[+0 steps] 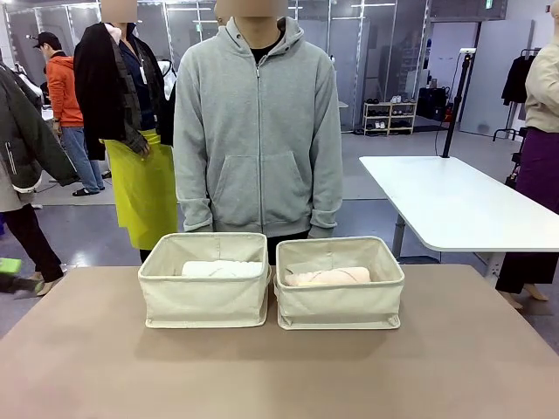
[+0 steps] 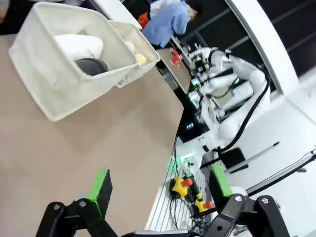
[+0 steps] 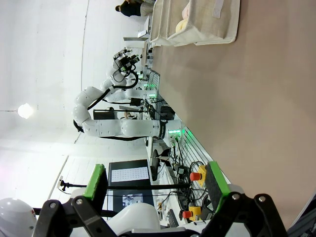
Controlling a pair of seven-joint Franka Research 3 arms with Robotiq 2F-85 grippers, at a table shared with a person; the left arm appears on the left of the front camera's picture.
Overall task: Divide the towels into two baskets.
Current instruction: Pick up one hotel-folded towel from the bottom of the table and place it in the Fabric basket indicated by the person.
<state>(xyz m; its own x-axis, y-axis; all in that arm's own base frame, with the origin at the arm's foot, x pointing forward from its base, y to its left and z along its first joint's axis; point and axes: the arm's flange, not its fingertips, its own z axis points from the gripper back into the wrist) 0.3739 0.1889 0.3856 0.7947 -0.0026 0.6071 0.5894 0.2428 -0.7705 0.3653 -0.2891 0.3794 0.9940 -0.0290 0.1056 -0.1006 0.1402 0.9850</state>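
1. You can see a white towel (image 1: 221, 269) lying inside the left basket (image 1: 206, 301).
2. In the left wrist view, a dark grey towel (image 2: 92, 66) lies in that same basket, right beside the white one.
3. A pale pink towel (image 1: 328, 277) lies inside the right basket (image 1: 339, 305).
4. In the left wrist view, the round end of a pale yellow towel (image 2: 141, 59) peeks over the rim of the right basket, next to the pink one.
5. The right basket stands just beside the left basket, on its right side. From the front you cannot tell if their walls touch.
6. Both baskets stand upright on the brown table (image 1: 279, 375).
7. A person in a grey hoodie (image 1: 258, 122) stands right behind the left basket and its twin, arms down.
8. A white table (image 1: 454, 205) stands behind the baskets, off to the right.
9. Your left gripper (image 2: 163, 190) is well away from the left basket, above bare table. Its green pads (image 2: 100, 187) are wide apart and hold nothing.
10. Your right gripper (image 3: 157, 182) is also far from the baskets, near the table's edge. Its fingers are wide apart with nothing between them.
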